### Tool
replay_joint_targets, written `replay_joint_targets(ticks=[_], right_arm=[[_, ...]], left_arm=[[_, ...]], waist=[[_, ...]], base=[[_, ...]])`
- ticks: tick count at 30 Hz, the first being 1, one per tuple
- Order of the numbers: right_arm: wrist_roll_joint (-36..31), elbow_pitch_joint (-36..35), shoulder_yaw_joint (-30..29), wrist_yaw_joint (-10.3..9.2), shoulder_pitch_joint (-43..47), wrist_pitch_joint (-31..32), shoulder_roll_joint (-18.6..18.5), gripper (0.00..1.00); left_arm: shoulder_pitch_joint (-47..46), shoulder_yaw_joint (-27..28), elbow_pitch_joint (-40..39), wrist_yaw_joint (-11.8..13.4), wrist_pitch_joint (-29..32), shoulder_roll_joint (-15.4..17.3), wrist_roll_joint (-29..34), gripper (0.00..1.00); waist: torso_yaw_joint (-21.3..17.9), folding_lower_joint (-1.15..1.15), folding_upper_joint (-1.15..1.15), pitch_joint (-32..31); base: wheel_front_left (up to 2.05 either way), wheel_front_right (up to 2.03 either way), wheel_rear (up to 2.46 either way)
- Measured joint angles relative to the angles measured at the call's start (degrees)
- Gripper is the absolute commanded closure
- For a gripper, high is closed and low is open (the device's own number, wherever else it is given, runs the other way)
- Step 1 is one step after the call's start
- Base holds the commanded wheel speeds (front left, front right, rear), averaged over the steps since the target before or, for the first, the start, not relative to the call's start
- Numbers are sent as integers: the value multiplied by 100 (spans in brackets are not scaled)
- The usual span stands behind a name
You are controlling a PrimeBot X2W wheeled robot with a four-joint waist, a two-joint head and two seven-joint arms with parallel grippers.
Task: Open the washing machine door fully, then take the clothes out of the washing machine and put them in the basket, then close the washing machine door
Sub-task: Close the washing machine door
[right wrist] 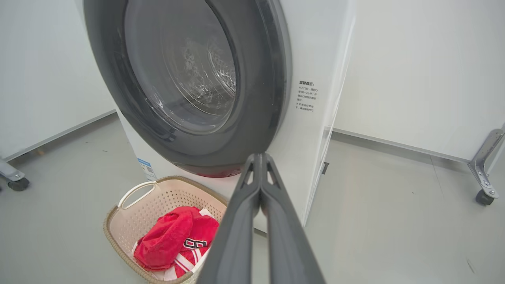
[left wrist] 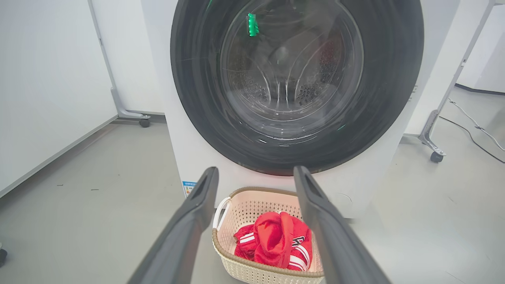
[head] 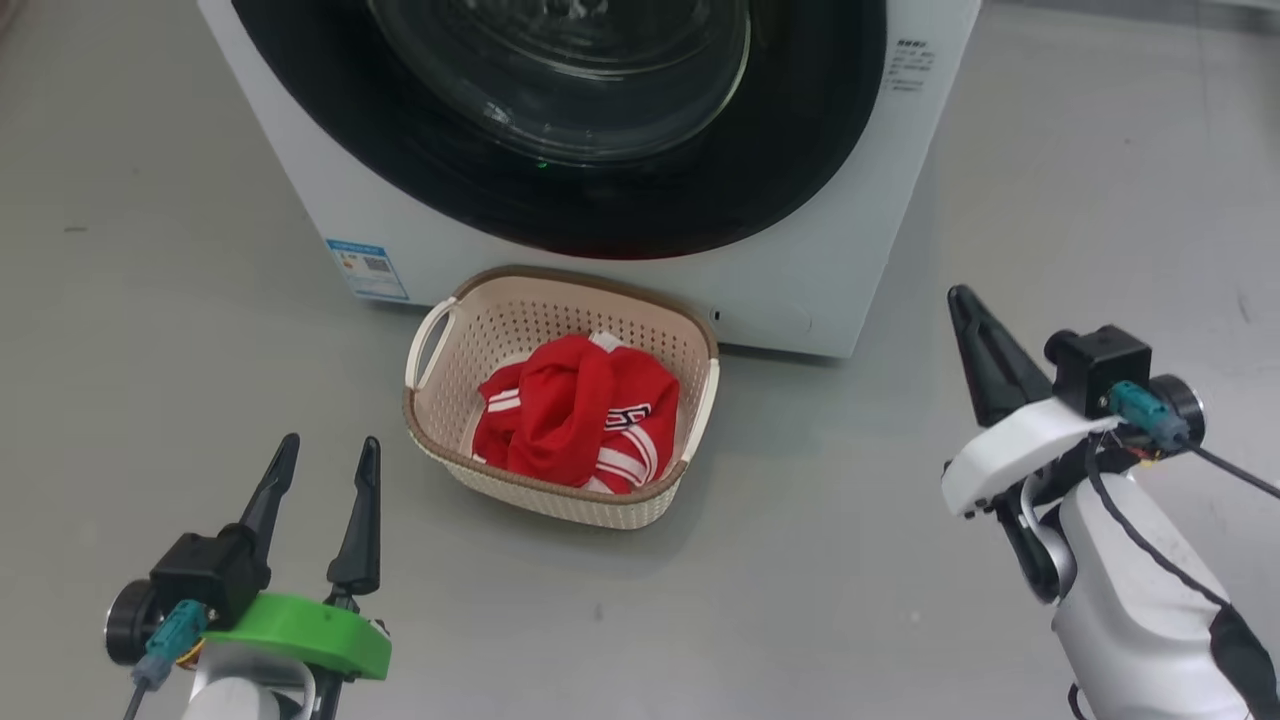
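The washing machine (head: 800, 270) stands at the top of the head view. The washing machine door (head: 800, 130), a black rim around a glass bowl, lies flush against its front, as the left wrist view (left wrist: 189, 79) and right wrist view (right wrist: 268, 79) also show. On the floor just in front sits the cream basket (head: 560, 320), and the red clothes (head: 570, 410) lie inside it. My left gripper (head: 330, 445) hovers open and empty at the lower left, left of the basket. Its fingers (left wrist: 197, 205) frame the basket (left wrist: 256, 197) and clothes (left wrist: 276, 240). My right gripper (head: 962, 300) is shut and empty, to the basket's right, pointing at the machine's corner (right wrist: 258, 156).
Grey floor surrounds the machine. White panels on wheeled metal legs stand on both sides of the machine (left wrist: 432, 150) (left wrist: 134, 116), and a caster (right wrist: 483, 195) sits at the right. A cable (left wrist: 473, 126) runs along the floor. A blue sticker (head: 367, 268) marks the washer's lower left.
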Motion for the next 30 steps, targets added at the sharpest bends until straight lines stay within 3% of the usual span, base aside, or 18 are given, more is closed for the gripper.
replay_joint_targets(ticks=[16, 17, 18, 30], right_arm=[[162, -857, -442, -361, 1613, 0, 221, 98], [162, -934, -476, -397, 1687, 0, 222, 44], [163, -1010, -522, -408, 1742, 0, 229, 0], [144, -1708, -687, -546, 2181, -1, 268, 0]], left_arm=[[546, 37, -93, 0, 0, 2, 77, 0], [568, 42, -112, 0, 0, 1, 82, 0], [586, 43, -123, 0, 0, 1, 83, 0], [596, 40, -263, 0, 0, -7, 186, 0]], waist=[[-705, 0, 0, -854], [-740, 0, 0, -874], [-770, 0, 0, -891], [-901, 0, 0, -922]], base=[[0, 0, 0], [0, 0, 0], [0, 0, 0], [0, 0, 0]])
